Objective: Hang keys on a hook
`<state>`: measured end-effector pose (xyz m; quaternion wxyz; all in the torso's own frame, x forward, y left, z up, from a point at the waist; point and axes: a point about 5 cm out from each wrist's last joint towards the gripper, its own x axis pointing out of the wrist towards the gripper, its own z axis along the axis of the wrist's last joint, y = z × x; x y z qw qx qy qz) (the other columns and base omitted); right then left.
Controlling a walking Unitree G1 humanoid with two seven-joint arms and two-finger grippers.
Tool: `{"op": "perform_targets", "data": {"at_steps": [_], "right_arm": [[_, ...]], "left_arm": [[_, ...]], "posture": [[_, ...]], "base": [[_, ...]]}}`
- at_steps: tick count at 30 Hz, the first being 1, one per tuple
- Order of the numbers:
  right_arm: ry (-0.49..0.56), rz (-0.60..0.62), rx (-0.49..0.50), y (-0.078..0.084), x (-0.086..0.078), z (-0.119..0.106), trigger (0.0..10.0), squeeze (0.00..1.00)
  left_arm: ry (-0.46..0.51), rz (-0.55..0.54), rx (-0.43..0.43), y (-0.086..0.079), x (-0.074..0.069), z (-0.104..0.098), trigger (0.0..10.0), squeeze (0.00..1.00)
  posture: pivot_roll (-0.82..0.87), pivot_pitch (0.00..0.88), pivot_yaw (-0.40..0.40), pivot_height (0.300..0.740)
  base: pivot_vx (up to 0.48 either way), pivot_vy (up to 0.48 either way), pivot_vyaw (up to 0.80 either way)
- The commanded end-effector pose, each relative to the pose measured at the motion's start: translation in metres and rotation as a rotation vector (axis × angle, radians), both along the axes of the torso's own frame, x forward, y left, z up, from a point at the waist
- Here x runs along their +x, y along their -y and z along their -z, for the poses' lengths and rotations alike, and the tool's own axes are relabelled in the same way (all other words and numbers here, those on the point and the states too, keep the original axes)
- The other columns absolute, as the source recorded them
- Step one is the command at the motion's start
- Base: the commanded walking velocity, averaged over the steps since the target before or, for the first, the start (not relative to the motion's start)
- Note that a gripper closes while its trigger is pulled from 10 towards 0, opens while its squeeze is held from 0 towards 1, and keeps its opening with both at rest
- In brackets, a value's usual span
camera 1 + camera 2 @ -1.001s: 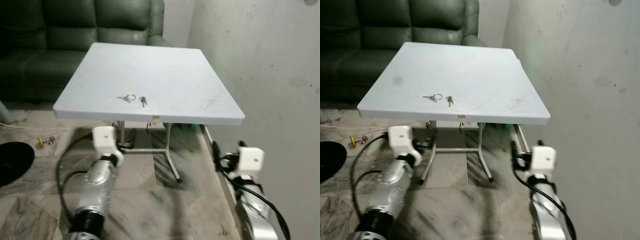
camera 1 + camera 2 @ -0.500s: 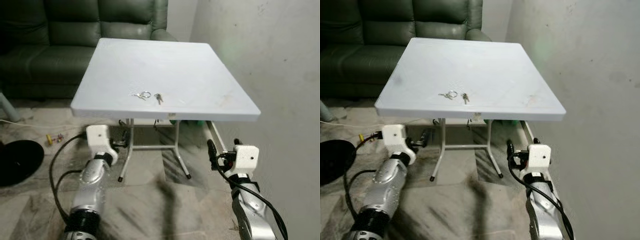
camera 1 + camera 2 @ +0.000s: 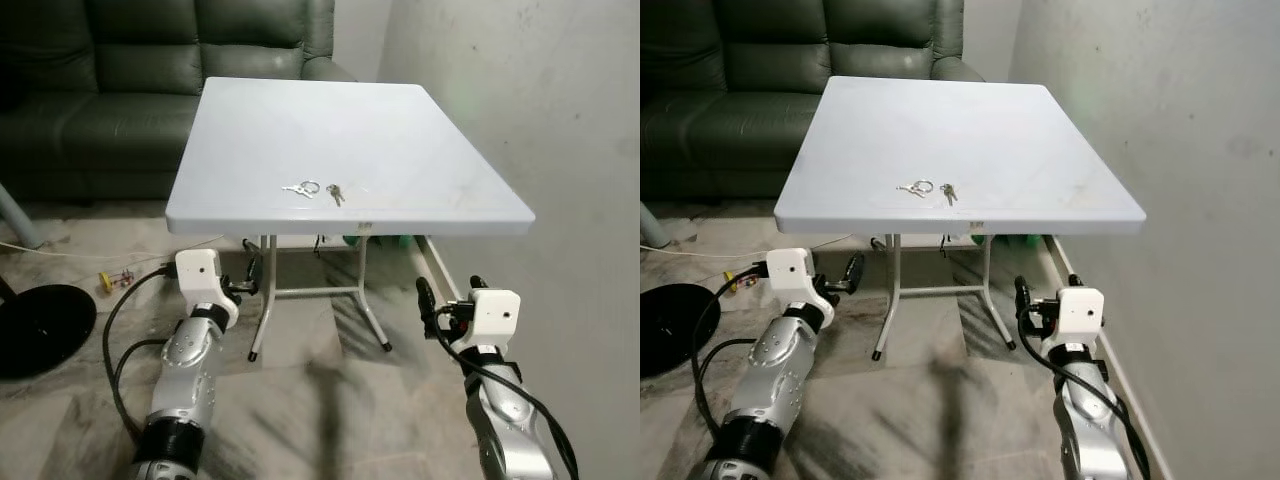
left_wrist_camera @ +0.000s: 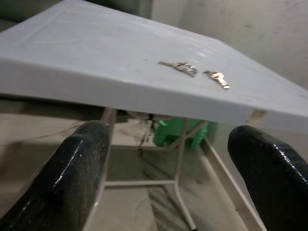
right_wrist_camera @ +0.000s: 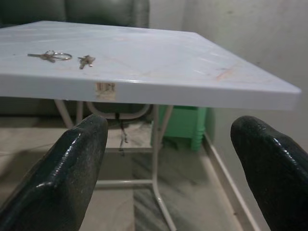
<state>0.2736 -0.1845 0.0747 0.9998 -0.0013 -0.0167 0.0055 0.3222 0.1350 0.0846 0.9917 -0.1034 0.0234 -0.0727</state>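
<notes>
A white square table [image 3: 400, 140] is seen in the upper middle of the head views, with a wall on the right of the frame and a dark green sofa [image 3: 120, 60] across the upper left. The keys [image 3: 318, 190] are found lying flat on the tabletop near its front edge, slightly left of the frame's centre: a ring with keys beside a second small bunch of keys, the two just apart. In the wrist views the keys appear as small metal shapes on the table surface, above and beyond the fingertips. The left gripper [image 3: 243, 283] is held in the lower left of the frame, slightly above the table's top and in front of its legs; its fingers [image 4: 79, 168] are spread wide and nothing is held between them. The right gripper [image 3: 428, 300] is placed in the lower right, also slightly above table level, close to the wall; its fingers [image 5: 72, 163] are likewise parted wide with nothing grasped. A green object [image 5: 185, 122] is seen under the table against the wall, and a black round base [image 3: 40, 325] rests on the marbled floor [image 3: 330, 400] at the left edge.
</notes>
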Motion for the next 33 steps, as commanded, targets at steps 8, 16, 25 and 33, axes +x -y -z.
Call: {"op": "perform_targets", "data": {"at_steps": [8, 16, 25, 33], "right_arm": [[0.025, -0.008, 0.008, -0.0032, 0.0026, -0.0059, 10.0, 0.0], [0.023, -0.014, 0.008, -0.004, 0.0028, -0.005, 10.0, 0.0], [0.022, -0.016, 0.008, -0.0047, 0.0023, -0.0047, 10.0, 0.0], [0.021, -0.018, 0.01, -0.0054, 0.001, -0.0039, 10.0, 0.0]], "left_arm": [[-0.01, -0.016, 0.02, -0.0042, 0.0024, -0.0012, 10.0, 0.0], [-0.036, 0.002, 0.023, -0.0032, 0.0035, 0.0002, 10.0, 0.0], [-0.023, 0.009, 0.046, -0.0024, 0.0029, -0.0005, 10.0, 0.0], [-0.022, 0.023, 0.075, -0.0008, 0.0019, 0.0002, 10.0, 0.0]], "posture": [[0.05, 0.0, -0.065, 0.74], [0.05, 0.0, -0.063, 0.74], [0.05, 0.0, -0.062, 0.74], [0.05, 0.0, -0.06, 0.74]], "base": [[0.0, 0.119, 0.0], [0.0, 0.0, 0.0], [0.125, 0.0, 0.0], [0.327, 0.0, 0.0]]}}
